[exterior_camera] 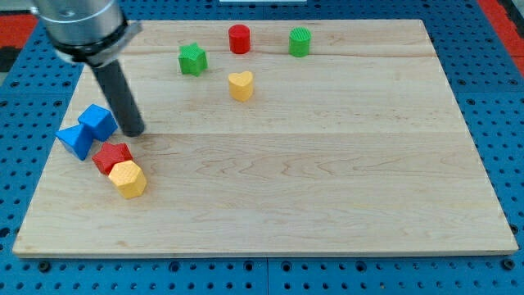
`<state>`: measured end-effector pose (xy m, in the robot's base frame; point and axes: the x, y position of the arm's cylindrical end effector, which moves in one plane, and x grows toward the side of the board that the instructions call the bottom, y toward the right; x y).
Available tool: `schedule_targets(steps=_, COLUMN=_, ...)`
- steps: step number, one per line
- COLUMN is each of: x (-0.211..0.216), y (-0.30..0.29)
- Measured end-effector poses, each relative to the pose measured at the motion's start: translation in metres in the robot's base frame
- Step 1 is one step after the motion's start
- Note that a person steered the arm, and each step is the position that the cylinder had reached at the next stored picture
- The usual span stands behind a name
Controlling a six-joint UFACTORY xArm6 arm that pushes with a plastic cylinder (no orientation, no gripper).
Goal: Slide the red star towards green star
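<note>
A: What lies under it all?

B: A pale wooden board on a blue perforated bench.

A: And the arm?

B: Its dark rod comes down at the left; my tip rests on the wood, holding nothing, just right of the blue cube and just beyond the red star.

A: What crowds that star?

B: A blue triangular block to its left and a yellow hexagonal block touching its near side.

A: The green star?

B: Far off, right of my tip. Near it lie a yellow heart, a red cylinder and a green cylinder.
</note>
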<state>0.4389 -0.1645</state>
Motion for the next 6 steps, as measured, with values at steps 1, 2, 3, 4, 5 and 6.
schedule_targets(steps=1, x=0.026, y=0.065)
schedule_targets(steps=2, x=0.058, y=0.121)
schedule_targets(steps=3, x=0.136, y=0.129)
schedule_targets(steps=4, x=0.18, y=0.061)
schedule_targets(steps=5, x=0.177, y=-0.024)
schedule_targets(steps=6, x=0.151, y=-0.101)
